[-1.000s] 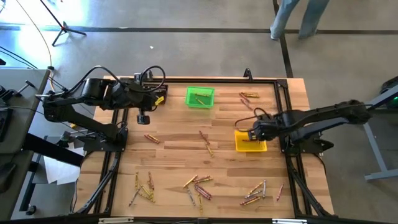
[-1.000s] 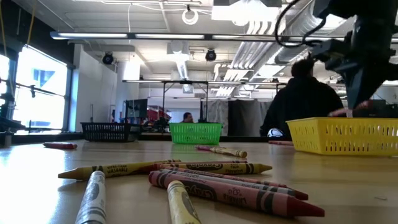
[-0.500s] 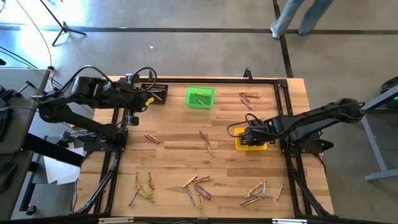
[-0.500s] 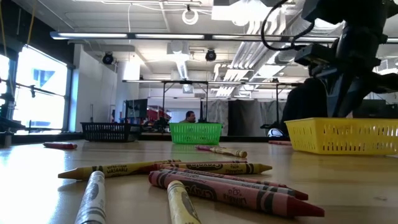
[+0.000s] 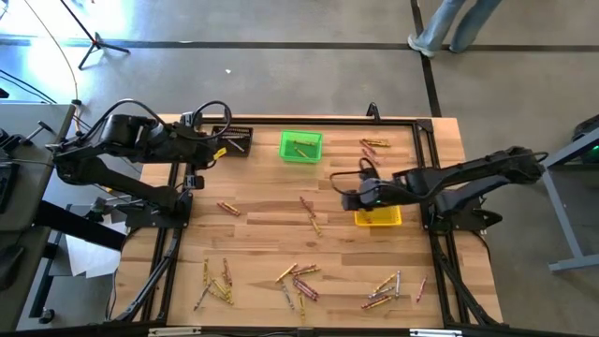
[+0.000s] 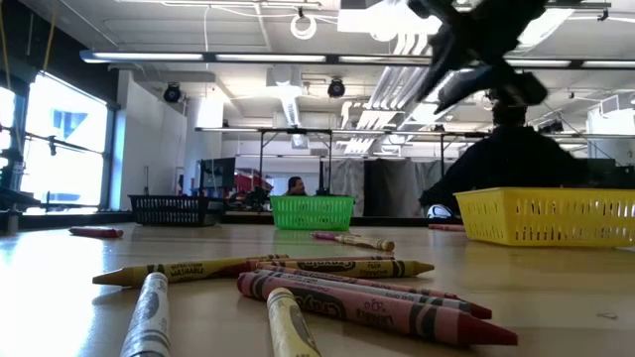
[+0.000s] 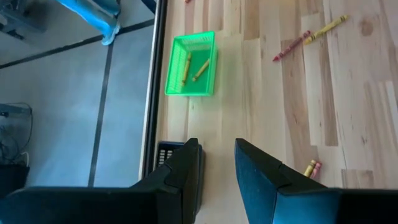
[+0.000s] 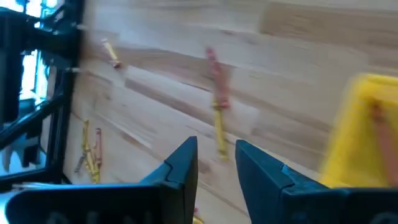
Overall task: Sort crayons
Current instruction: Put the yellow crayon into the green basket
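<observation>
Crayons lie scattered on the wooden table: a pair at the centre [image 5: 310, 213], clusters along the near edge [image 5: 298, 279], and a few at the far right [image 5: 374, 145]. Along the far side stand a black bin [image 5: 234, 140] and a green bin [image 5: 300, 146] that holds two crayons. The yellow bin [image 5: 378, 216] stands right of centre. My right gripper [image 5: 348, 198] hovers open just left of the yellow bin, nothing between its fingers [image 8: 216, 149], pointing toward the centre pair [image 8: 217, 106]. My left gripper [image 5: 193, 178] hangs open and empty [image 7: 217, 149] near the black bin.
A black frame [image 5: 426, 168] runs around the tabletop. In the low view, crayons [image 6: 327, 283] lie close to the near edge, with the yellow bin [image 6: 546, 216] at the right. A person stands beyond the far edge [image 5: 440, 23].
My right gripper has risen out of the yellow bin and swung toward the table's left, and now hangs above the bare wood beside the bin. My left gripper has drawn back a little toward the table's left edge.
</observation>
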You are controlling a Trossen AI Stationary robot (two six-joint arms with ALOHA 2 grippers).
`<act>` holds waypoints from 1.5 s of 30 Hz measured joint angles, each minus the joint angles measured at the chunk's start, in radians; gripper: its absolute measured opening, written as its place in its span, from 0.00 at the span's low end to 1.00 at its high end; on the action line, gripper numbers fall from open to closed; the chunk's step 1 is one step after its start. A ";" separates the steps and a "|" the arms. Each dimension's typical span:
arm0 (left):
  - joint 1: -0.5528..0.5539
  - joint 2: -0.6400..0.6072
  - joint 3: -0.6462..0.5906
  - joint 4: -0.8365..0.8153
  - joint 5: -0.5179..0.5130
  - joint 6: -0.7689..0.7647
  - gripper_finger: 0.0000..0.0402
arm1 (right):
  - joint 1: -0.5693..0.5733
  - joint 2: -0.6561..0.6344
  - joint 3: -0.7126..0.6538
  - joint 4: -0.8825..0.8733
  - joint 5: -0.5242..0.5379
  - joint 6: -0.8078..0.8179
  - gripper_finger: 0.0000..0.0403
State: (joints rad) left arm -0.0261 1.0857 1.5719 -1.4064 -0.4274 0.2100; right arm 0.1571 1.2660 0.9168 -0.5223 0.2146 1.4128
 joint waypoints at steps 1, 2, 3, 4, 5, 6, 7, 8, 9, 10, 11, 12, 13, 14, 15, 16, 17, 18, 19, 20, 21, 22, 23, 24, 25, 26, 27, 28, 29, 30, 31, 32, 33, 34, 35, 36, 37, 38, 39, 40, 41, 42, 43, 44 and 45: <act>0.000 -0.002 0.000 -0.001 0.000 0.000 0.23 | 0.000 0.034 0.024 0.001 0.000 -0.024 0.22; 0.000 -0.004 0.000 -0.002 0.000 0.000 0.23 | 0.000 0.072 0.050 -0.005 -0.001 -0.047 0.22; 0.000 -0.007 0.000 -0.006 0.000 0.000 0.23 | 0.000 0.117 0.077 -0.009 -0.004 -0.070 0.22; 0.000 -0.010 0.000 -0.011 0.000 0.000 0.23 | 0.000 0.162 0.103 -0.014 -0.012 -0.092 0.22; 0.000 -0.012 0.000 -0.013 0.000 0.000 0.23 | 0.000 0.206 0.129 -0.026 -0.025 -0.116 0.21; 0.000 -0.014 0.001 -0.012 0.000 0.000 0.23 | 0.000 0.252 0.155 -0.040 -0.036 -0.138 0.21; 0.000 -0.017 0.001 -0.012 0.000 0.000 0.23 | 0.000 0.296 0.182 -0.049 -0.047 -0.158 0.22; 0.000 -0.019 0.000 -0.012 0.000 0.000 0.23 | 0.000 0.338 0.207 -0.061 -0.065 -0.170 0.22; 0.000 -0.021 0.000 -0.012 0.000 0.000 0.23 | 0.000 0.379 0.230 -0.078 -0.079 -0.182 0.22; 0.000 -0.024 0.000 -0.013 0.000 0.001 0.23 | 0.000 0.416 0.251 -0.095 -0.095 -0.190 0.22; 0.000 -0.028 0.000 -0.016 0.000 0.000 0.23 | 0.000 0.451 0.269 -0.103 -0.113 -0.196 0.22; 0.000 -0.032 0.000 -0.019 0.000 0.000 0.23 | 0.000 0.481 0.286 -0.110 -0.132 -0.201 0.22; 0.000 -0.034 0.000 -0.021 0.000 0.001 0.23 | 0.000 0.510 0.299 -0.111 -0.154 -0.203 0.22; 0.000 -0.036 0.000 -0.021 0.000 0.001 0.23 | 0.000 0.534 0.311 -0.108 -0.175 -0.206 0.22; 0.000 -0.039 0.000 -0.021 0.000 0.001 0.23 | 0.000 0.556 0.322 -0.105 -0.195 -0.206 0.22; 0.000 -0.042 0.000 -0.021 0.000 0.001 0.23 | 0.000 0.576 0.335 -0.103 -0.210 -0.206 0.22; 0.000 -0.043 0.000 -0.021 0.000 0.001 0.23 | 0.000 0.595 0.347 -0.100 -0.219 -0.208 0.22; 0.000 -0.045 0.000 -0.023 0.000 0.001 0.23 | 0.000 0.608 0.357 -0.100 -0.220 -0.210 0.22; 0.000 -0.048 0.000 -0.025 0.000 0.000 0.23 | 0.000 0.619 0.366 -0.102 -0.220 -0.215 0.22; 0.000 -0.050 0.000 -0.027 0.000 -0.001 0.23 | 0.000 0.629 0.376 -0.103 -0.219 -0.217 0.22; 0.000 -0.051 0.000 -0.030 0.000 -0.008 0.23 | 0.000 0.637 0.380 -0.099 -0.217 -0.217 0.22; 0.000 -0.053 0.000 -0.032 0.000 -0.018 0.23 | 0.000 0.642 0.381 -0.100 -0.213 -0.217 0.22; 0.000 -0.053 0.000 -0.033 0.000 -0.025 0.23 | 0.000 0.647 0.381 -0.102 -0.210 -0.217 0.22; 0.000 -0.054 0.000 -0.037 0.002 -0.032 0.23 | 0.000 0.651 0.381 -0.102 -0.207 -0.217 0.22; 0.000 -0.055 0.000 -0.043 0.004 -0.040 0.23 | 0.000 0.654 0.380 -0.104 -0.206 -0.214 0.22; 0.000 -0.057 0.000 -0.047 0.005 -0.046 0.23 | 0.000 0.658 0.380 -0.110 -0.206 -0.213 0.22; 0.000 -0.058 0.000 -0.049 0.005 -0.052 0.23 | 0.000 0.664 0.380 -0.110 -0.206 -0.211 0.22; 0.000 -0.058 0.000 -0.053 0.005 -0.058 0.23 | 0.000 0.669 0.380 -0.109 -0.207 -0.210 0.22; 0.000 -0.058 0.000 -0.057 0.005 -0.066 0.23 | 0.000 0.674 0.379 -0.109 -0.208 -0.212 0.22; 0.000 -0.057 0.000 -0.060 0.005 -0.072 0.23 | 0.000 0.679 0.379 -0.105 -0.209 -0.214 0.22; 0.000 -0.057 0.000 -0.063 0.005 -0.078 0.23 | 0.000 0.684 0.379 -0.103 -0.209 -0.215 0.22; 0.000 -0.057 0.000 -0.067 0.005 -0.079 0.23 | 0.000 0.690 0.379 -0.102 -0.209 -0.214 0.22; 0.000 -0.058 0.000 -0.068 0.005 -0.079 0.23 | 0.000 0.697 0.379 -0.102 -0.210 -0.213 0.22; 0.000 -0.058 0.000 -0.068 0.005 -0.079 0.23 | 0.000 0.706 0.379 -0.103 -0.210 -0.210 0.22; 0.000 -0.058 0.000 -0.068 0.006 -0.079 0.23 | 0.000 0.715 0.379 -0.101 -0.211 -0.210 0.22; 0.000 -0.057 0.000 -0.067 0.006 -0.079 0.23 | 0.000 0.722 0.379 -0.101 -0.213 -0.209 0.22; 0.000 -0.057 0.000 -0.067 0.006 -0.079 0.23 | 0.000 0.728 0.381 -0.099 -0.216 -0.210 0.22; 0.000 -0.057 0.000 -0.067 0.006 -0.079 0.23 | 0.000 0.734 0.383 -0.099 -0.217 -0.210 0.22; 0.000 -0.057 0.000 -0.067 0.006 -0.079 0.23 | 0.000 0.741 0.383 -0.101 -0.218 -0.209 0.22; 0.000 -0.057 0.000 -0.067 0.007 -0.079 0.23 | 0.000 0.743 0.383 -0.101 -0.219 -0.209 0.22; 0.000 -0.057 0.000 -0.067 0.007 -0.080 0.23 | 0.001 0.748 0.383 -0.100 -0.218 -0.211 0.21; 0.000 -0.057 0.000 -0.067 0.007 -0.088 0.23 | 0.001 0.749 0.383 -0.101 -0.217 -0.214 0.21; 0.000 -0.057 0.000 -0.067 0.007 -0.097 0.23 | 0.001 0.749 0.383 -0.102 -0.217 -0.217 0.20; 0.000 -0.057 0.000 -0.067 0.007 -0.105 0.23 | 0.001 0.750 0.383 -0.103 -0.217 -0.217 0.19; 0.000 -0.057 0.000 -0.067 0.007 -0.114 0.23 | 0.001 0.750 0.383 -0.103 -0.219 -0.220 0.17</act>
State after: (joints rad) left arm -0.0261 1.0283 1.5723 -1.4737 -0.4202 0.0964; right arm 0.1577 2.0159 1.2994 -0.6256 -0.0040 1.1923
